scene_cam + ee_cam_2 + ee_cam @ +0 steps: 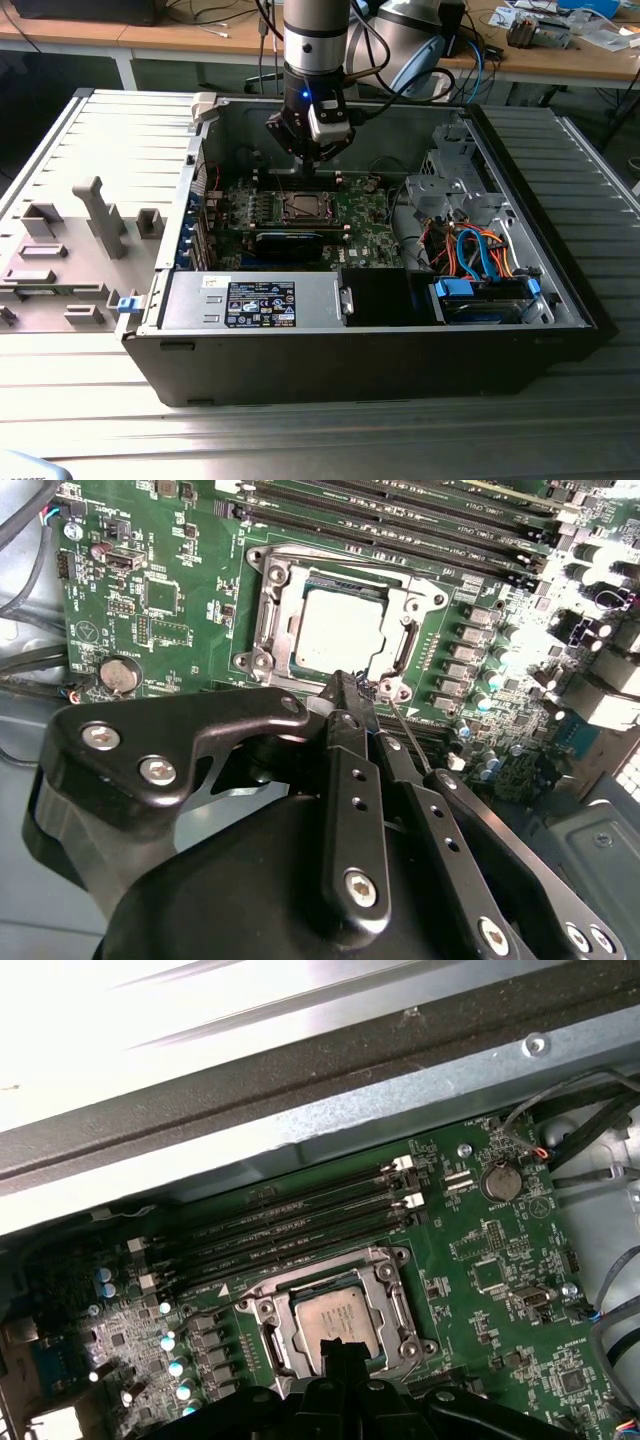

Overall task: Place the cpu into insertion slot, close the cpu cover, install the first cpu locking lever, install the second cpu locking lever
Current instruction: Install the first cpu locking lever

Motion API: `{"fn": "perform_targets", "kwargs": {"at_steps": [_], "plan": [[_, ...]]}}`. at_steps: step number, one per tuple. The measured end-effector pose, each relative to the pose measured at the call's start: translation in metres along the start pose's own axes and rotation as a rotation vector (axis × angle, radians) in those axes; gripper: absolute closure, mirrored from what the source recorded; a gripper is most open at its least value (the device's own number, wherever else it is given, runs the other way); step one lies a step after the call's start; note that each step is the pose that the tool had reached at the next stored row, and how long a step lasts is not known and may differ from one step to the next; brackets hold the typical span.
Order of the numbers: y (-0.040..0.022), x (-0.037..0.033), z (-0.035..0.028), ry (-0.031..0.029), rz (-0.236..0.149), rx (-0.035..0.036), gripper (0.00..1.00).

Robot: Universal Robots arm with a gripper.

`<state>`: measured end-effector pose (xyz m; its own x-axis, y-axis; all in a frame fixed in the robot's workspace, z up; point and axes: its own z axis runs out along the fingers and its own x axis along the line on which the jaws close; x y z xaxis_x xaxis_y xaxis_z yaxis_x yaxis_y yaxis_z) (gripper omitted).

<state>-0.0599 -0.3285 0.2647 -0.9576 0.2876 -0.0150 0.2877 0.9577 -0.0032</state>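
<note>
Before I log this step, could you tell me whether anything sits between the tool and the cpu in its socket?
Nothing visible does: the tool hangs just above the cpu cover, and the cpu lies bare in the frame's opening.

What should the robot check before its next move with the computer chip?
1. cpu lying flat in its socket: ok.
2. cpu cover down around the chip: ok, it looks flat in both wrist views.
3. Locking levers hooked down: cannot tell; a thin metal rod runs out from the socket's corner beside the pincer.
4. Pincer close to the socket: ok, it sits right at the socket's edge.
5. Pincer away from the memory slots: ok.
</note>
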Motion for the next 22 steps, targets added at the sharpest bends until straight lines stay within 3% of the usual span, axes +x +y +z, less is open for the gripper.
{"fn": "perform_targets", "kwargs": {"at_steps": [22], "plan": [[0.0, 0.0, 0.0, -0.0001, -0.047, -0.0007, 0.89]]}}
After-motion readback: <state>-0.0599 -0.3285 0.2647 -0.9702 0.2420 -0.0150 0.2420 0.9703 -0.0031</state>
